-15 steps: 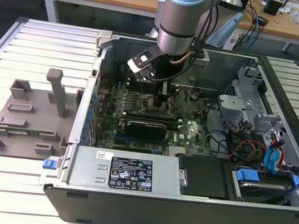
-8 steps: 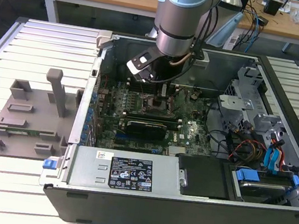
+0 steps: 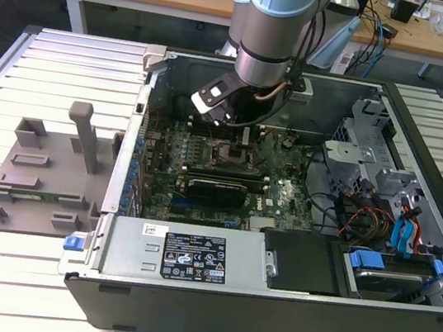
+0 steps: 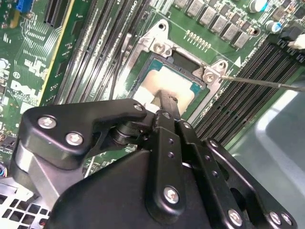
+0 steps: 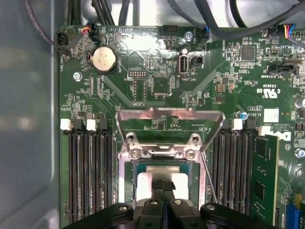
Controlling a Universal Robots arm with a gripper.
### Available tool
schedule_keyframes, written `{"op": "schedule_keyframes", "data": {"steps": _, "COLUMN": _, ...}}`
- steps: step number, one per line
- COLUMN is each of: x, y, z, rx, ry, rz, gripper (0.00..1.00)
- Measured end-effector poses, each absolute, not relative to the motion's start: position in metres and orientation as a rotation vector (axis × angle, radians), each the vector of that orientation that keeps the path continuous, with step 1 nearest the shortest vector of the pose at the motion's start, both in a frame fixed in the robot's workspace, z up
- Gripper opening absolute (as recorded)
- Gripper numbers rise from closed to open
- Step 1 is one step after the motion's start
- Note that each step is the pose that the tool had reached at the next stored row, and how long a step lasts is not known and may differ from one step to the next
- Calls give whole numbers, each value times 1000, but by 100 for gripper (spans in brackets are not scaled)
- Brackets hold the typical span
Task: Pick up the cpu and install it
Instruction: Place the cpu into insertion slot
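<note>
Looking at the exterior view, you see the arm [image 3: 262,30] reaching down into the open computer case [image 3: 186,294] in the upper middle of the frame, over the green circuit board [image 3: 284,196]. In both wrist views the gripper [image 5: 163,183] has its jaws pressed together, tips at the pale top of the cpu [image 5: 143,183]; you cannot tell whether they touch it. The cpu lies flat inside the socket [image 5: 143,165], and the metal clamp frame [image 5: 169,119] stands swung open beside it. Black memory slots [image 5: 90,176] flank the socket on both sides. At the exterior view's left, a grey plastic fixture [image 3: 45,173] sits on the slatted table [image 3: 54,57], outside the case.
</note>
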State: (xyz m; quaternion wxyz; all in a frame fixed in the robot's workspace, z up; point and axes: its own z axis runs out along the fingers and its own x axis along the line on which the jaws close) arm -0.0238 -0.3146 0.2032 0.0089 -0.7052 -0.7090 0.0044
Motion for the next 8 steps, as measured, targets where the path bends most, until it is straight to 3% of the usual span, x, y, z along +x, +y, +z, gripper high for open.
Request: {"op": "schedule_keyframes", "data": {"steps": 8, "x": -22, "y": -315, "z": 224, "rx": -2204, "ry": -2215, "rz": 15, "gripper": 11}}
